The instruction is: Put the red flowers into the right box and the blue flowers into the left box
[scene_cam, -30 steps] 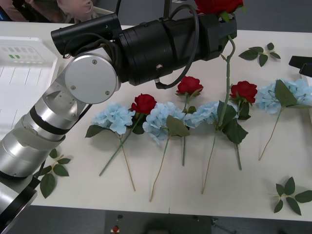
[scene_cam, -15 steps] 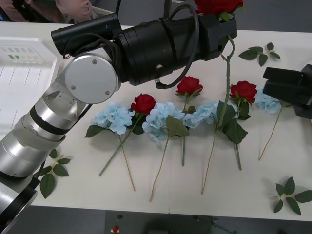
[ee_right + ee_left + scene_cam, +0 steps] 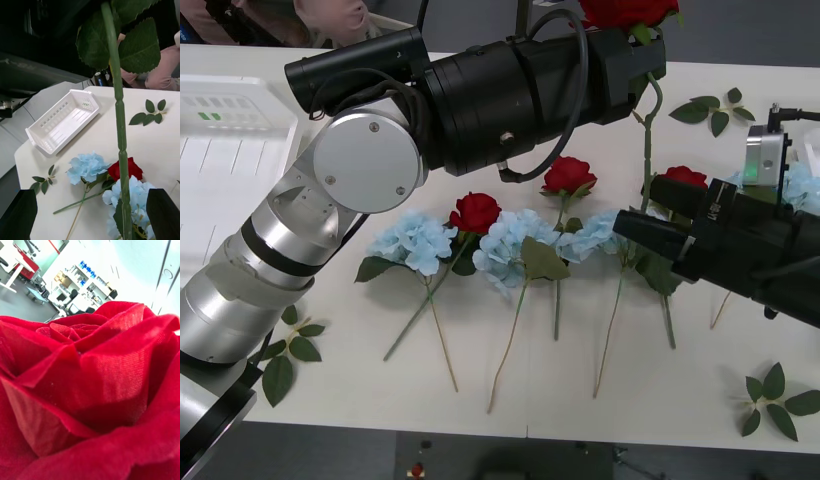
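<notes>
While the left pincer point(image 3: 642, 62) grips a raised deep-red artificial rose point(image 3: 627, 12) near its head, the open right pincer point(image 3: 628, 226) has swung in to straddle the hanging green stem point(image 3: 119, 123), suggesting a handover toward the right box.

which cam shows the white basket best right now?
Right wrist view: the white basket sits whole at the table's corner, with its slotted walls, ribbed floor and green rim marks visible. Front view catches part of it at the picture's left edge, cut off beside the left arm.
</notes>
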{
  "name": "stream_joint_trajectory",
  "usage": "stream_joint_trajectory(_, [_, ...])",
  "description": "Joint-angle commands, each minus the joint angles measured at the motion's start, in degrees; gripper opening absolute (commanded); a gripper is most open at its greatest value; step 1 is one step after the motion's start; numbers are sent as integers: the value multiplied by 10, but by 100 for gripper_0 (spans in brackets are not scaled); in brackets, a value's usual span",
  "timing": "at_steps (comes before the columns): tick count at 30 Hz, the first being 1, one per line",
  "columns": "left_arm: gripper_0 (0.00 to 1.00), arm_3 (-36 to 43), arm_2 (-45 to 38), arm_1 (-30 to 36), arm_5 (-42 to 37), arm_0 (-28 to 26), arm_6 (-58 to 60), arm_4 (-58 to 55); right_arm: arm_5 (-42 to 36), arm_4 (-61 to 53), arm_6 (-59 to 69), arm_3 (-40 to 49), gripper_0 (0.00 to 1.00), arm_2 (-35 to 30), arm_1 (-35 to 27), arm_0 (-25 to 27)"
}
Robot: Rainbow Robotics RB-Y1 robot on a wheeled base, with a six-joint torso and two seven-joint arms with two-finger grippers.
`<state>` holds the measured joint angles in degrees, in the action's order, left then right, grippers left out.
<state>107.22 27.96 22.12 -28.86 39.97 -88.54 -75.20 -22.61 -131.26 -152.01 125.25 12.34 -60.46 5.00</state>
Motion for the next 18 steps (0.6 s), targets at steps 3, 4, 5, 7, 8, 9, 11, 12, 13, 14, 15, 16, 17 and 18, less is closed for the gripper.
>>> stream_joint_trajectory(3, [0,8,5,7,8,23,6,0,-3,67,-14,-21,85,8,61,-24])
stream_joint_trajectory(4, [0,8,5,7,8,23,6,0,-4,74,-14,-25,86,11,68,-25])
stream_joint_trajectory(5, [0,8,5,7,8,23,6,0,-6,91,-14,-33,85,16,82,-32])
stream_joint_trajectory(7, [0,8,5,7,8,23,6,0,-13,121,-14,-51,85,23,105,-44])
stream_joint_trajectory(8, [0,8,5,7,8,23,6,0,-16,130,-14,-55,85,23,112,-47])
stream_joint_trajectory(9, [0,8,5,7,8,23,6,0,-24,145,-14,-63,85,23,125,-52])
stream_joint_trajectory(11, [0,8,5,7,8,23,6,0,-36,166,-14,-76,86,23,144,-57])
stream_joint_trajectory(12, [0,8,5,7,8,23,6,0,-45,180,-14,-82,85,23,155,-61])
stream_joint_trajectory(13, [0,8,5,7,8,23,6,0,-49,190,-14,-87,84,23,164,-67])
stream_joint_trajectory(14, [0,8,5,7,8,23,6,0,-50,195,-14,-89,82,23,167,-68])
stream_joint_trajectory(15, [0,8,5,7,8,23,6,0,-51,204,-13,-91,74,23,173,-71])
stream_joint_trajectory(16, [0,8,5,7,8,23,6,0,-51,211,-13,-91,66,23,177,-73])
stream_joint_trajectory(17, [0,8,5,7,8,23,6,0,-49,232,-13,-94,47,23,183,-76])
stream_joint_trajectory(18, [0,8,5,7,8,23,6,0,-49,249,-13,-98,24,23,190,-79])
